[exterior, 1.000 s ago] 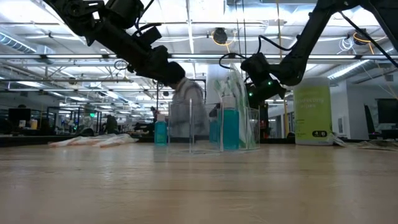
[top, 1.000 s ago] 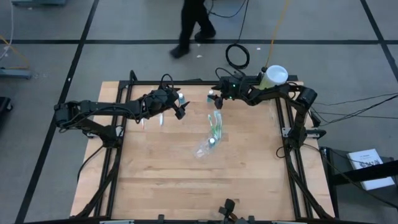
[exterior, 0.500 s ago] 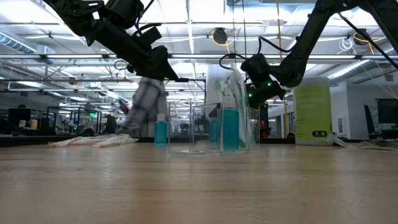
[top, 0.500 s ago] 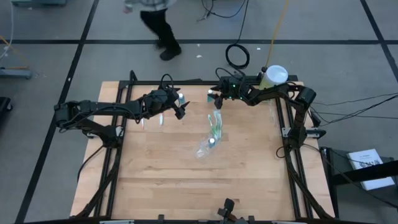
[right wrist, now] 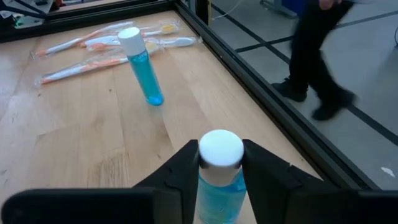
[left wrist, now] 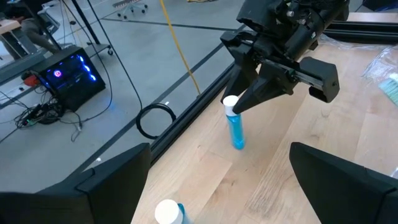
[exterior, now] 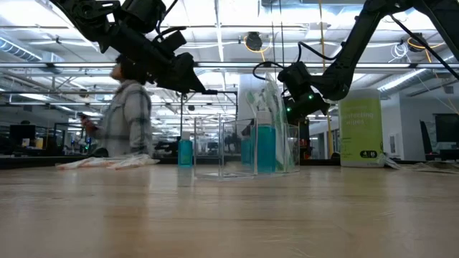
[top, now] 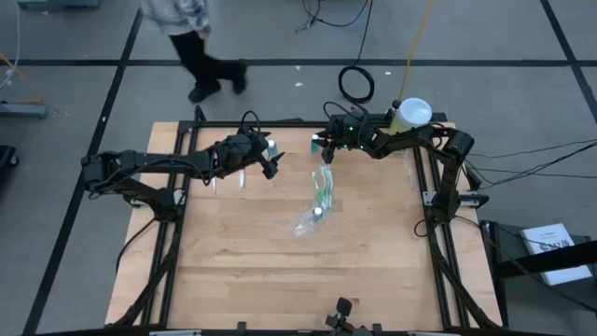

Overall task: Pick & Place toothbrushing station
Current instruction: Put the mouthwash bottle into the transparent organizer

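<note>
My right jaws (right wrist: 219,180) are pinching a small blue bottle with a white cap (right wrist: 220,163) near the far edge of the counter (top: 280,271), right of its middle; the bottle stands upright between them, cap up, and in my left wrist view I see the same bottle (left wrist: 234,121) upright on the wood with those jaws pressed around its top. My left jaws (top: 271,166) hang spread and empty above the far edge, left of middle. A second blue bottle with a white cap (right wrist: 140,65) stands upright near that far edge, between my two arms. The clear plastic holder (top: 312,220) sits near the counter's middle; from the low view its clear walls (exterior: 224,147) hold green-white toothbrushes (exterior: 273,115) standing with their long axes upright, leaning slightly, and something blue shows through the walls, though I cannot tell whether it is inside or behind. Packaged pink-white toothbrushes (right wrist: 106,46) lie flat near the far left part of the counter, long axes running roughly toward the far edge. The pale-green canister with white lid (top: 409,115) stands at the far right corner. A person (top: 191,37) walks on the floor beyond the far edge.
</note>
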Robot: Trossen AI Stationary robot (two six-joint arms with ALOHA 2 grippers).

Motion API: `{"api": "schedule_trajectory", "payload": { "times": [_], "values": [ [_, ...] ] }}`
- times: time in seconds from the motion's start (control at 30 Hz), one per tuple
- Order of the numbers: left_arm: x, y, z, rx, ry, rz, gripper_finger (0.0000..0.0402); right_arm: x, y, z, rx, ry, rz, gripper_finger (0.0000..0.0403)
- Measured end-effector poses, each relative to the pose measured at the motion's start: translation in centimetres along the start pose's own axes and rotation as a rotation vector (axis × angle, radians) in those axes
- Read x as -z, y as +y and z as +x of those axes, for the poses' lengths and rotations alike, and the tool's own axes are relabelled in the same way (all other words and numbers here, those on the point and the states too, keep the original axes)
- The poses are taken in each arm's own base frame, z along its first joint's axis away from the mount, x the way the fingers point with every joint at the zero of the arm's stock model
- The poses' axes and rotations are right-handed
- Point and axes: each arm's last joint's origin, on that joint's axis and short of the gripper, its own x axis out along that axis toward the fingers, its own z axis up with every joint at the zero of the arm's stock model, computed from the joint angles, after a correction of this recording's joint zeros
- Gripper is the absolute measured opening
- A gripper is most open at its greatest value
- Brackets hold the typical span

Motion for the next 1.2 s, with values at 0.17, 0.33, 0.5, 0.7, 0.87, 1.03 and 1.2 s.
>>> {"api": "schedule_trajectory", "payload": {
  "times": [0.17, 0.33, 0.5, 0.7, 0.87, 1.03, 1.2],
  "values": [
    [0.0, 0.0, 0.0, 0.000, 0.000, 0.000, 0.0392, 0.0, 0.0, 0.0, 0.000, 0.000, -0.019, 0.0090],
    [0.0, 0.0, 0.0, 0.000, 0.000, 0.001, 0.0392, 0.0, 0.0, 0.0, 0.001, 0.000, -0.022, 0.0092],
    [0.0, 0.0, 0.0, 0.000, 0.000, 0.001, 0.0392, 0.0, 0.0, 0.0, 0.002, -0.003, -0.028, 0.0086],
    [0.0, 0.0, 0.0, 0.000, 0.000, 0.000, 0.0392, -1.2, 0.1, -0.4, 0.008, -0.062, -0.045, 0.0085],
    [0.0, 0.0, 0.0, 0.000, 0.000, -0.001, 0.0392, -2.6, 0.3, -1.3, 0.006, -0.105, -0.054, 0.0085],
    [0.0, 0.0, 0.0, 0.000, 0.000, -0.013, 0.0392, -4.6, 1.3, -2.6, -0.011, -0.155, -0.084, 0.0085],
    [0.0, 0.0, 0.0, 0.000, 0.000, -0.024, 0.0392, -6.9, 3.2, -4.3, -0.047, -0.204, -0.128, 0.0085]
  ]
}}
